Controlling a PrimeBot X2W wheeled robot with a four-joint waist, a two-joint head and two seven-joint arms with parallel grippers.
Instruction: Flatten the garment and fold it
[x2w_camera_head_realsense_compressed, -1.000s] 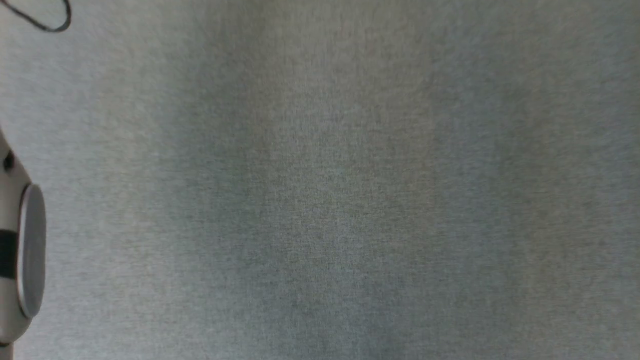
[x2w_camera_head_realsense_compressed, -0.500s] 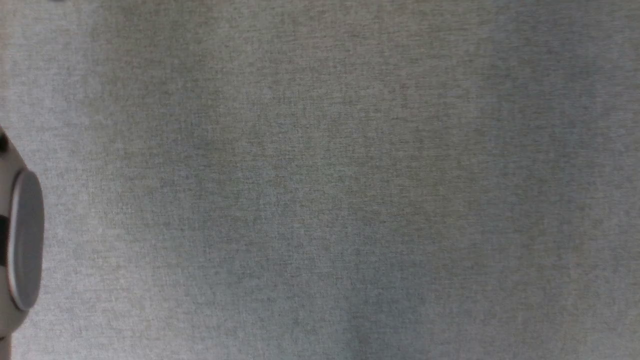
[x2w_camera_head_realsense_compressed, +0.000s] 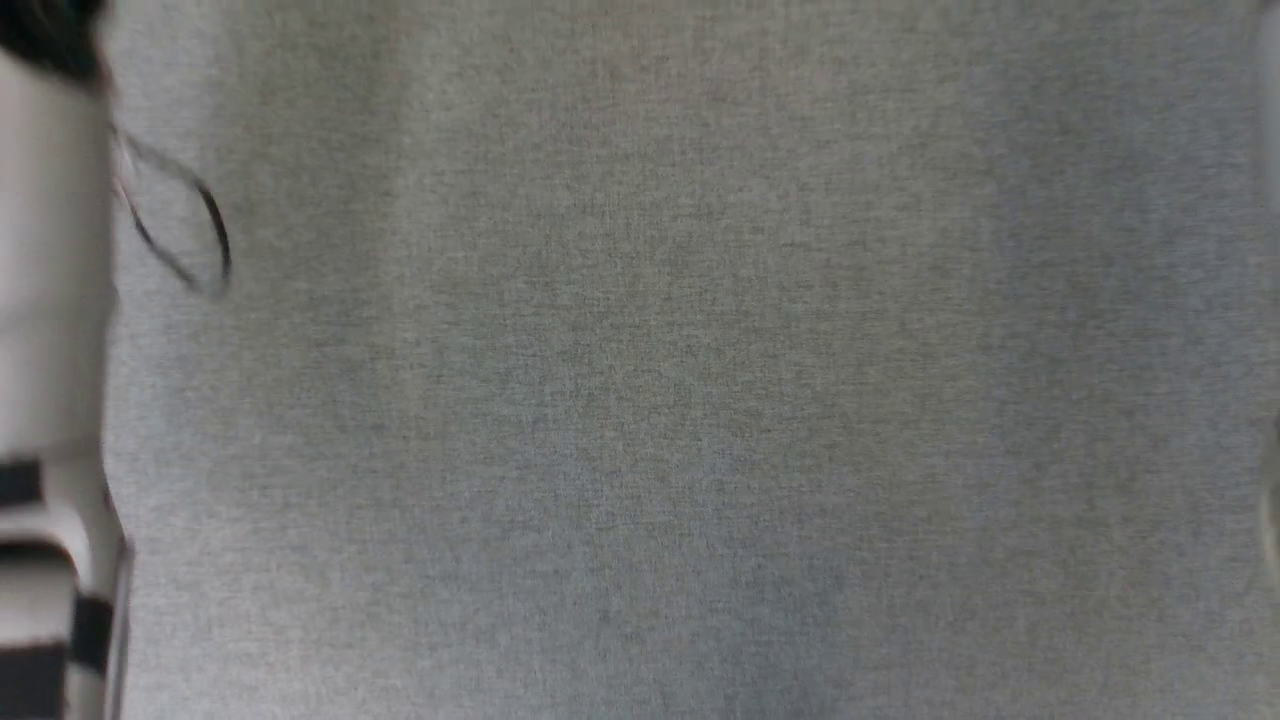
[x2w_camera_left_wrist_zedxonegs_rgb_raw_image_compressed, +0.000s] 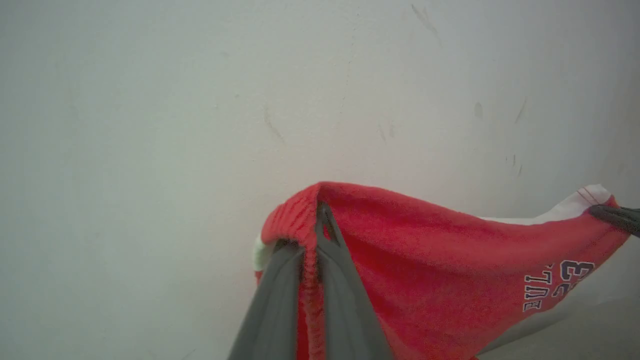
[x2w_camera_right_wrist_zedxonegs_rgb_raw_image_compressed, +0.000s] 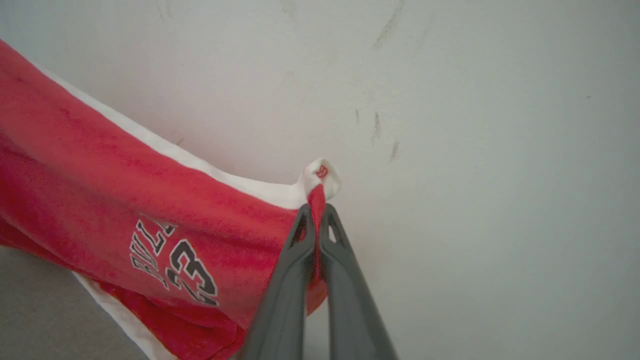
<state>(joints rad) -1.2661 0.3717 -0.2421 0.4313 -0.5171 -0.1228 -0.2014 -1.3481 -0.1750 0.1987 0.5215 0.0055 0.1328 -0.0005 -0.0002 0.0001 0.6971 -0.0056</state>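
The garment (x2w_camera_left_wrist_zedxonegs_rgb_raw_image_compressed: 430, 260) is bright red shorts with a white edge band and the number 23 in white-outlined print. It hangs stretched between both grippers, lifted in front of a pale wall. In the left wrist view my left gripper (x2w_camera_left_wrist_zedxonegs_rgb_raw_image_compressed: 316, 215) is shut on the red ribbed edge. In the right wrist view my right gripper (x2w_camera_right_wrist_zedxonegs_rgb_raw_image_compressed: 316, 212) is shut on a corner of the garment (x2w_camera_right_wrist_zedxonegs_rgb_raw_image_compressed: 150, 215) where the white band ends. The right gripper's dark tip (x2w_camera_left_wrist_zedxonegs_rgb_raw_image_compressed: 612, 216) also appears at the far right of the left wrist view. A pale forearm (x2w_camera_head_realsense_compressed: 50, 300) lines the left edge of the head view.
A grey fabric surface (x2w_camera_head_realsense_compressed: 680, 400) spreads across the head view, with a thin black cable loop (x2w_camera_head_realsense_compressed: 190, 235) at its upper left. A pale scuffed wall (x2w_camera_right_wrist_zedxonegs_rgb_raw_image_compressed: 475, 125) stands behind the lifted cloth. Grey surface (x2w_camera_right_wrist_zedxonegs_rgb_raw_image_compressed: 35, 305) lies below it.
The head view has shifted. The pale forearm at the left edge now reaches higher and looks larger, and the cable loop sits lower and further right than a second ago.
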